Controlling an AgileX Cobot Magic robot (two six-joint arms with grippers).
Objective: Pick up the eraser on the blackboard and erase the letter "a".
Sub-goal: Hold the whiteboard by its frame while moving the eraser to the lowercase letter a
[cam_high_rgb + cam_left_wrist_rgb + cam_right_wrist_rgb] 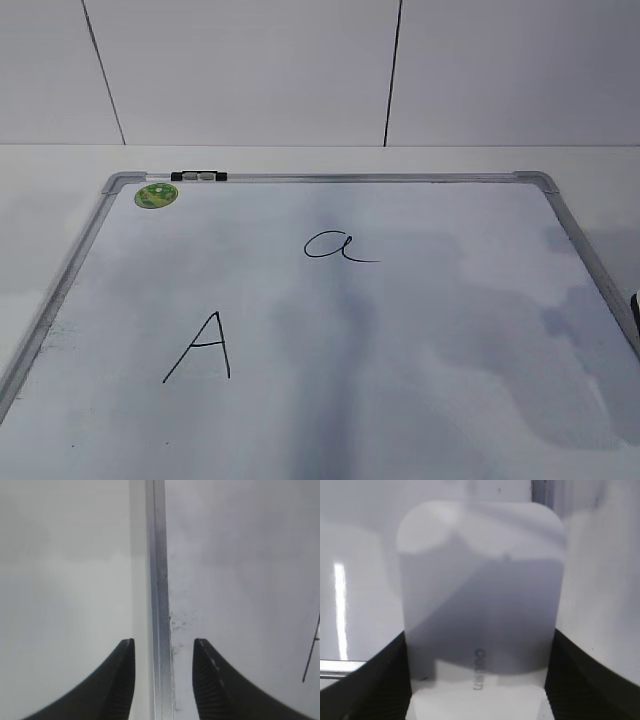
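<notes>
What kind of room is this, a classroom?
Probably a test bench, not a classroom: a large white dry-erase board with a grey metal frame lies flat on a plain white table before bare white wall panels, with black end effector fingers above it.

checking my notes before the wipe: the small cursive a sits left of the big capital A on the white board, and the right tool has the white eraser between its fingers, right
Not quite. In the exterior view the small cursive black-marker "a" sits right of, and farther back than, the large angular capital "A" on the grey-framed white dry-erase board. The rest holds: the right tool has the white rounded-rectangular eraser between its fingers.

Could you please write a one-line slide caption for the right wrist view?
Right gripper straddles the white eraser, fingers at both its sides, above the blackboard.
</notes>
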